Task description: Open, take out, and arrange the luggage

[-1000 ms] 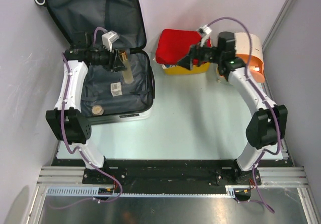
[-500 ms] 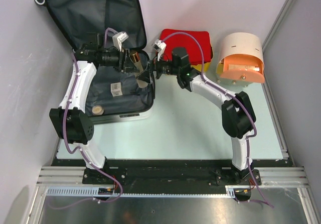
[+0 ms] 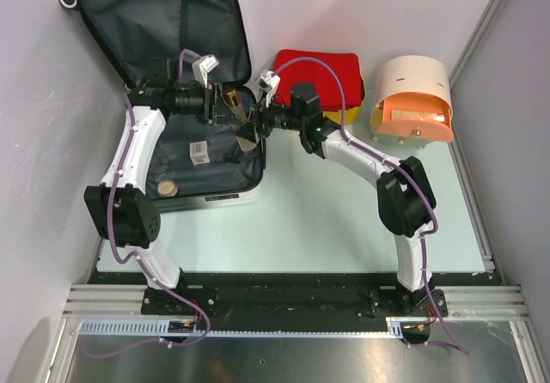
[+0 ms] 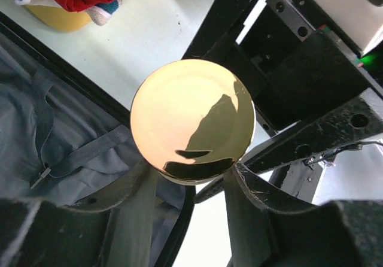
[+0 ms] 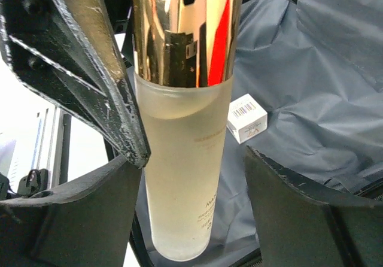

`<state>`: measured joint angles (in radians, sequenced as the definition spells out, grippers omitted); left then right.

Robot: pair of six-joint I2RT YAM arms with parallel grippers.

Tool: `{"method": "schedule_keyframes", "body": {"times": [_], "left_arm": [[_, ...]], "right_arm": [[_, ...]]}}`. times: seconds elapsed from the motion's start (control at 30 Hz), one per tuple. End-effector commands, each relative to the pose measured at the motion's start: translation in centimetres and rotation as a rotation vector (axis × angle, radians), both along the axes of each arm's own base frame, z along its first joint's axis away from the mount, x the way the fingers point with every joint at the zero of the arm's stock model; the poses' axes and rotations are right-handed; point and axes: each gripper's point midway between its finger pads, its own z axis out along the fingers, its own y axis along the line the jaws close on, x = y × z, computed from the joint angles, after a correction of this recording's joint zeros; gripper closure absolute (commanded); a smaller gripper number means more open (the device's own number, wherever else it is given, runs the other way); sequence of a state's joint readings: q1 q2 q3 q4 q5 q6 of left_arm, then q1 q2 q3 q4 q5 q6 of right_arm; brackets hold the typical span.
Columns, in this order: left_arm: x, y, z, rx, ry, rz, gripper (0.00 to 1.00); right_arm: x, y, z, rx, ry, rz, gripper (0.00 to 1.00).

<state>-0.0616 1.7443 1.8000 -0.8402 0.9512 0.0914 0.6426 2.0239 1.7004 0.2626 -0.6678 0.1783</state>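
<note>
The luggage (image 3: 163,31) lies open in the upper left of the overhead view. Its lid is propped against the back wall, its base is flat on the table (image 3: 344,220), and the crumpled dark grey cloth lining shows. I judge this is the take-out step, in the middle of a handover. My left gripper (image 4: 191,174) is clamped on a tall bottle (image 5: 182,177) just below its cap (image 4: 191,120), holding it over the luggage's right edge. My right gripper (image 5: 188,159) straddles the bottle's body with its jaws apart, a gap on each side. Next, I need the right jaws to close squarely on that body before the left lets go. The bottle is a smooth, frosted, translucent cylinder, probably slippery, and its gold cap is mirror-bright. A small white box (image 5: 246,118) with a barcode and a round tan disc (image 3: 168,189) rest on the lining.
</note>
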Motion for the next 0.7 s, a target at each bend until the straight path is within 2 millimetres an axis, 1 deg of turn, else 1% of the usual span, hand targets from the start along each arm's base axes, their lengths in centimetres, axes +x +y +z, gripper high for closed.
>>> {"method": "schedule_keyframes", "body": {"times": [0.0, 0.07, 0.1, 0.13, 0.17, 0.2, 0.23, 0.27, 0.3, 0.33, 0.37, 0.4, 0.43, 0.47, 0.5, 0.53, 0.57, 0.6, 0.63, 0.67], "left_arm": [[-2.0, -1.2, 5.1, -0.100, -0.088, -0.053, 1.00], [-2.0, -1.2, 5.1, -0.106, -0.085, -0.057, 1.00], [-2.0, -1.2, 5.2, -0.108, -0.090, -0.057, 1.00], [-1.9, -1.1, 5.2, -0.106, -0.088, -0.054, 0.99], [-2.0, -1.2, 5.3, -0.107, -0.094, -0.058, 0.92], [-2.0, -1.2, 5.3, -0.113, -0.096, -0.067, 0.81], [-2.0, -1.2, 5.4, -0.115, -0.096, -0.068, 0.59], [-2.0, -1.3, 5.5, -0.117, -0.098, -0.069, 0.54], [-2.1, -1.3, 5.7, -0.123, -0.105, -0.078, 0.49], [-2.1, -1.3, 5.9, -0.125, -0.108, -0.079, 0.40], [-2.1, -1.3, 6.3, -0.122, -0.129, -0.083, 0.35], [-2.1, -1.3, 6.7, -0.121, -0.149, -0.085, 0.31], [-2.0, -1.3, 6.9, -0.115, -0.166, -0.088, 0.17], [-1.9, -1.3, 7.3, -0.111, -0.187, -0.088, 0.16], [-1.9, -1.2, 7.5, -0.104, -0.199, -0.083, 0.14], [-1.7, -1.1, 7.4, -0.097, -0.209, -0.080, 0.06], [-1.7, -1.1, 7.3, -0.095, -0.213, -0.084, 0.06], [-1.7, -1.1, 7.2, -0.091, -0.214, -0.083, 0.06], [-1.7, -1.1, 7.0, -0.087, -0.215, -0.082, 0.05], [-1.6, -1.0, 6.6, -0.081, -0.213, -0.079, 0.05]], "right_arm": [[0.8, 0.2, 1.8, 0.016, -0.078, -0.019, 0.37], [1.3, 0.1, 2.2, 0.018, -0.088, -0.040, 0.55], [1.6, -0.3, 2.5, 0.018, -0.095, -0.048, 0.73], [1.7, -0.4, 2.5, 0.007, -0.103, -0.050, 0.81], [2.0, -0.8, 2.6, 0.001, -0.109, -0.062, 0.89], [2.5, -1.3, 2.8, -0.003, -0.114, -0.073, 1.00], [2.7, -1.9, 3.0, -0.015, -0.110, -0.082, 1.00], [3.0, -2.4, 3.3, -0.012, -0.100, -0.100, 1.00], [3.8, -3.4, 3.6, -0.009, -0.095, -0.121, 1.00], [4.1, -3.9, 3.9, -0.010, -0.095, -0.131, 1.00], [4.1, -4.5, 4.9, -0.008, -0.121, -0.140, 1.00], [4.4, -5.2, 5.4, -0.016, -0.140, -0.150, 1.00], [4.9, -6.3, 5.7, -0.037, -0.145, -0.166, 1.00], [4.8, -7.4, 7.1, -0.043, -0.181, -0.179, 1.00], [5.0, -8.4, 7.6, -0.068, -0.236, -0.190, 1.00], [5.4, -10.1, 7.3, -0.113, -0.246, -0.201, 1.00], [5.5, -11.4, 7.8, -0.145, -0.276, -0.215, 1.00], [5.3, -12.9, 9.3, -0.184, -0.378, -0.224, 1.00], [5.1, -14.5, 9.0, -0.234, -0.381, -0.226, 1.00], [5.9, -17.2, 10.0, -0.269, -0.422, -0.263, 1.00]]}}
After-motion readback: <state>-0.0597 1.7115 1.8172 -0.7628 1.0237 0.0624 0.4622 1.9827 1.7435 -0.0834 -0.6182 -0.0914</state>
